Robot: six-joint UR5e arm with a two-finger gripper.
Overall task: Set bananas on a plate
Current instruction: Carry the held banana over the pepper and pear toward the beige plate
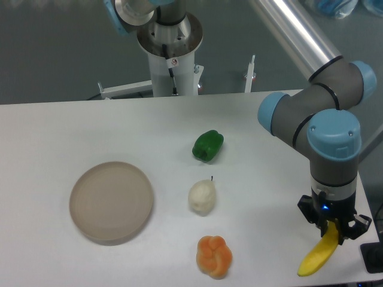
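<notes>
One arm reaches in from the far right over a white table point(72, 131), its silver tube and grey-and-blue joints bending down to a wrist that points at a slant toward the tabletop near the right edge. Its base column stands beyond the table's far edge, left of centre. The plate point(111, 202), round, shallow and tan-beige, is the widest item on the table and lies on the left side, toward the near edge, with nothing on it. At the near right corner, well apart from the plate, the gripper point(334, 229) has its dark fingers closed around the upper end of the banana point(318, 256); the yellow fruit slants down and to the left from the fingers, its lower tip close to the near edge of the table, though whether that tip touches the surface cannot be told. Between plate and arm three smaller items line up from far to near: a green pepper point(208, 146) about mid-table, a pale cream pear-shaped fruit point(202, 197) with a thin dark stem just nearer than it, and a lumpy orange fruit point(214, 256) nearest of all, roughly level with the banana and to its left.
</notes>
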